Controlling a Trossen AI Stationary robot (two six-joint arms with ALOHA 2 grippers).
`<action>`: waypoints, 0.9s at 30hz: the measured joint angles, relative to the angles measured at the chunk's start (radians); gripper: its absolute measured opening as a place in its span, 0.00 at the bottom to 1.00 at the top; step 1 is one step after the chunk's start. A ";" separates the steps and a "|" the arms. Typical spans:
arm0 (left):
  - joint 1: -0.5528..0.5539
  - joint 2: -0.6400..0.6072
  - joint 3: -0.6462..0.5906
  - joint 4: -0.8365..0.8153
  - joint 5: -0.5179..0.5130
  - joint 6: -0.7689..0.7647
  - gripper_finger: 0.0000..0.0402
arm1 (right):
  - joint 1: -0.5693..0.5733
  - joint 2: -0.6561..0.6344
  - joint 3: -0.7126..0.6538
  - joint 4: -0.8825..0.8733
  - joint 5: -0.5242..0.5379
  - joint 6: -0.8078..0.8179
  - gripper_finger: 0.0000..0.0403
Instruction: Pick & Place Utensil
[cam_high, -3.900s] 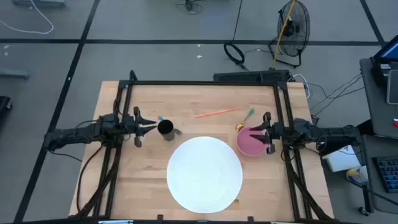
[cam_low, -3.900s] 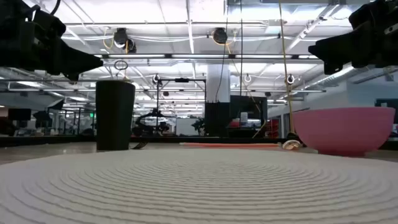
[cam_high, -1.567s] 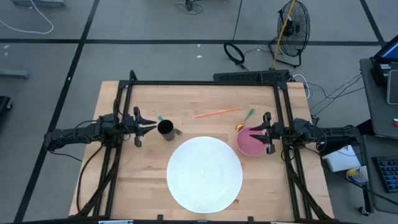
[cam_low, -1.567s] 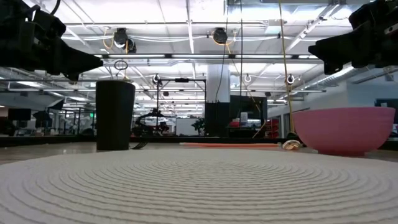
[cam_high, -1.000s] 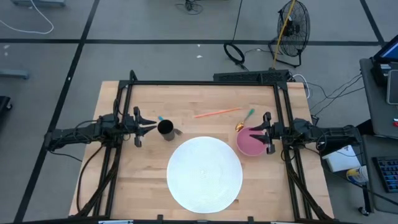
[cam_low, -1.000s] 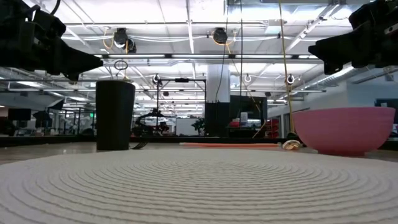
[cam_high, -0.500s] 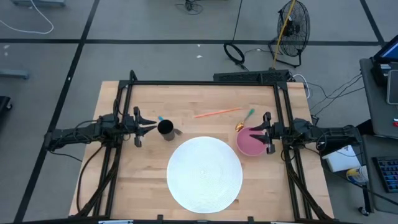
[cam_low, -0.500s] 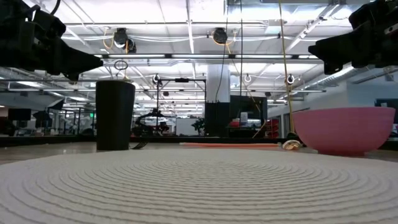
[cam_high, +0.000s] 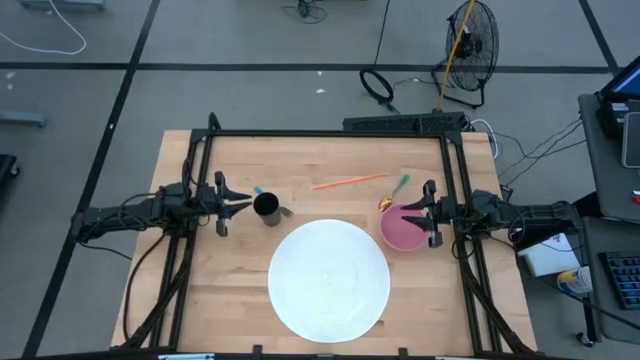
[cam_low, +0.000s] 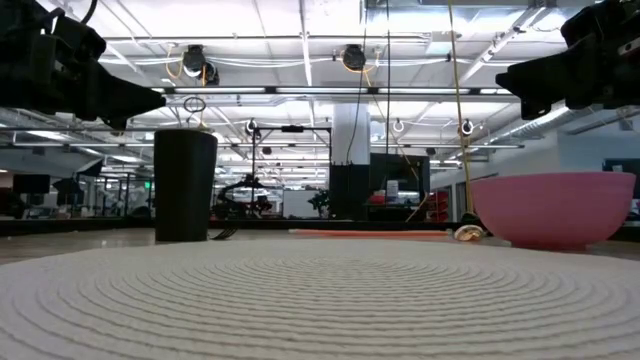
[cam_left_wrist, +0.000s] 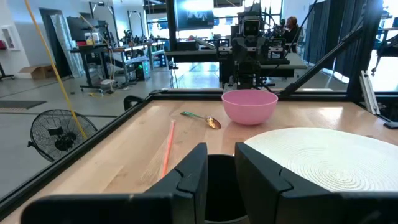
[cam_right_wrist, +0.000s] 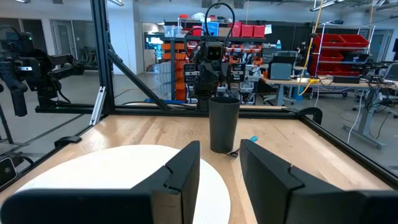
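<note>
**End effectors parked, utensils on worktop**

Left end effector (cam_high: 243, 203): fingers apart, empty, at 10 to 11 o'clock of the white round mat (cam_high: 329, 279), just beside the black cup (cam_high: 266, 207). Right end effector (cam_high: 421, 213): fingers apart, empty, above the pink bowl (cam_high: 401, 229) at 3 o'clock. Spoon (cam_high: 391, 193) with green handle: on the wooden worktop (cam_high: 230, 290), at 12 o'clock of the bowl. Orange stick (cam_high: 349, 181): flat on the worktop, at 12 o'clock of the mat.

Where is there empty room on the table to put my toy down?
The white mat is bare, and so is the wood near the back rail. It is crowded around the black cup, the orange stick, the spoon and the pink bowl.
</note>
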 joint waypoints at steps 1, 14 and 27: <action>0.000 0.000 0.000 0.000 0.000 0.000 0.22 | 0.000 0.000 0.000 0.000 0.000 0.000 0.28; 0.000 0.000 0.000 0.000 0.000 0.000 0.22 | 0.000 0.000 0.000 0.000 0.000 0.000 0.28; 0.000 0.000 -0.001 0.009 -0.007 0.000 0.22 | 0.000 0.000 0.000 0.091 0.000 0.102 0.28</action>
